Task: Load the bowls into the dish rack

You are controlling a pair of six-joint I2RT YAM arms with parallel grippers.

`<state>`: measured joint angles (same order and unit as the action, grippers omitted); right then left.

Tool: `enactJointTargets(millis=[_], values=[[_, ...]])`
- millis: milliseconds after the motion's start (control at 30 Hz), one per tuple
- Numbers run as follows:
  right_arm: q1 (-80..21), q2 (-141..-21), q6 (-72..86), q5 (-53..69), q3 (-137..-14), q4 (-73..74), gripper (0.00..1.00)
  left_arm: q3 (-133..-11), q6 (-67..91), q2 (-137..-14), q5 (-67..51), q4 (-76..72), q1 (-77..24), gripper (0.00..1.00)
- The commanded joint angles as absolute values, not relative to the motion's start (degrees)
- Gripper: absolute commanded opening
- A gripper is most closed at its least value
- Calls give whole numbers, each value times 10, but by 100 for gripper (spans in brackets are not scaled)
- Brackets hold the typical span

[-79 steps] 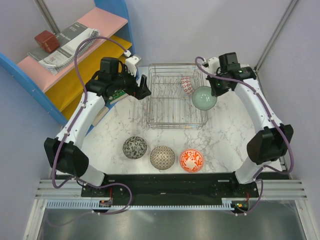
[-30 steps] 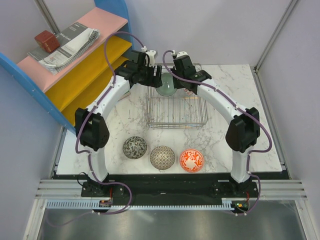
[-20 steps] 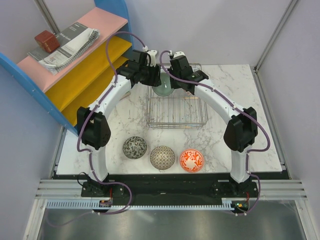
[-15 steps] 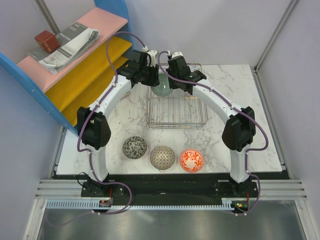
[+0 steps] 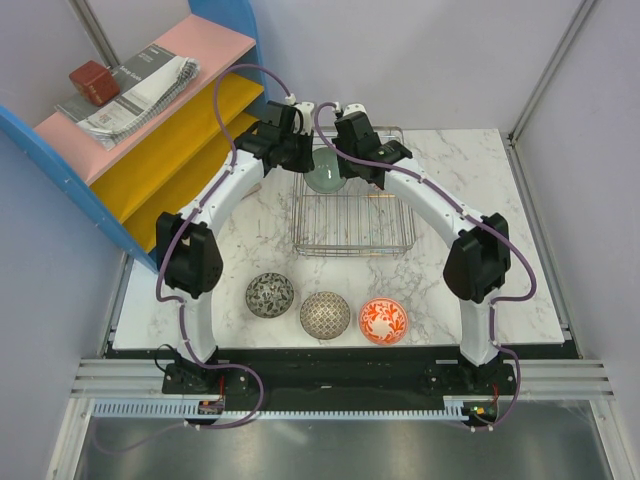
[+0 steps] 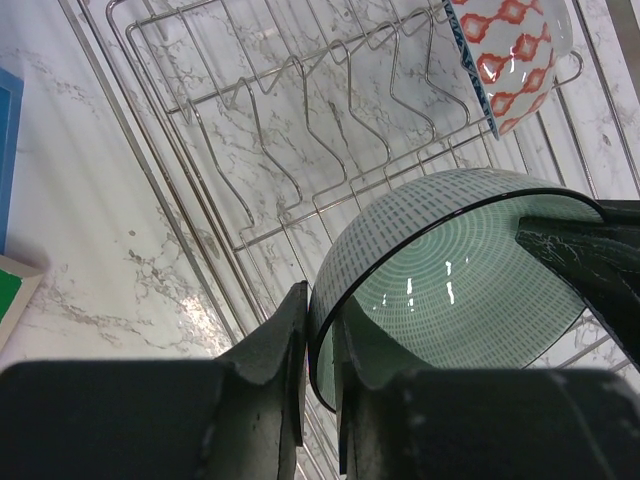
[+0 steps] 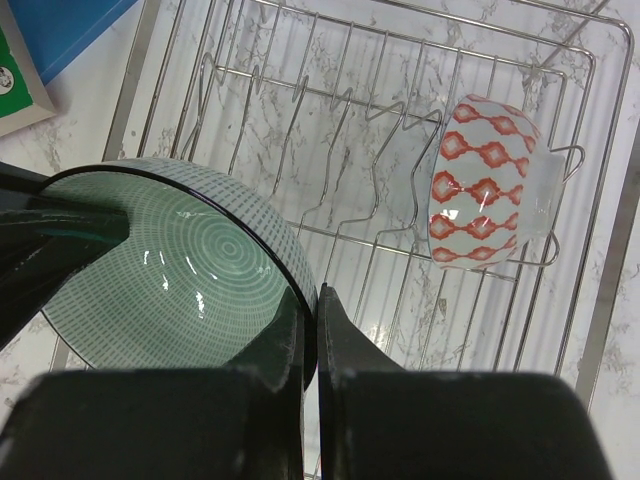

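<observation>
The marble table carries everything. A blue-framed shelf stands off its 10 o'clock corner. The rack sits at the table's 12 o'clock. Both arms arch in over the rack's far edge and meet near its 11 o'clock corner.

One bowl is loaded: the diamond bowl, white with red diamonds, stands on edge between prongs at about the rack's 1 o'clock.

The green bowl is in hand, tilted over the prong row at the rack's 11 o'clock. Whether it touches the wires cannot be told. The left gripper is clamped on its rim at one side, one finger inside and one outside. The right gripper pinches the rim at the opposite side the same way. So both claws grip one bowl, which looks like a handover or a shared lowering into a slot.

Three bowls wait in a row at the table's 6 o'clock, near the arm bases and apart from each other: the dark bowl at the left, the beige bowl in the middle, the red bowl at the right.

By my count one of five is done, the second is over the rack but not released, and three are untouched. The task is well short of half done.
</observation>
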<state>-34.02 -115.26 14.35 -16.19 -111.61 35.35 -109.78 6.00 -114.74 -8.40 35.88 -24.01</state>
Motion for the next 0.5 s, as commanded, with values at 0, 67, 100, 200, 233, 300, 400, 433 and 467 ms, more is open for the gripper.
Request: enactJointTargets(millis=[0, 67, 100, 200, 233, 300, 400, 433, 467], values=[[-352, -1158, 157, -156, -1158, 308, 0, -1114, 72, -1151, -108, 345, -254, 2], [-355, -1159, 156, -151, -1162, 309, 0, -1113, 72, -1152, -110, 345, -255, 2], [-357, -1160, 156, -149, -1162, 309, 0, -1113, 71, -1153, -112, 344, -254, 2], [-361, -1162, 153, -140, -1165, 310, 3, -1112, 69, -1153, -118, 344, -255, 2], [-362, -1162, 153, -135, -1165, 311, 7, -1113, 68, -1152, -120, 344, -256, 2], [-363, -1162, 150, -129, -1162, 311, 14, -1113, 65, -1151, -126, 345, -256, 2], [-363, -1162, 143, -122, -1158, 311, 32, -1112, 59, -1142, -138, 342, -254, 2], [-363, -1163, 142, -118, -1157, 311, 35, -1113, 58, -1140, -141, 342, -254, 2], [-363, -1164, 140, -115, -1154, 311, 39, -1113, 55, -1136, -147, 341, -255, 2]])
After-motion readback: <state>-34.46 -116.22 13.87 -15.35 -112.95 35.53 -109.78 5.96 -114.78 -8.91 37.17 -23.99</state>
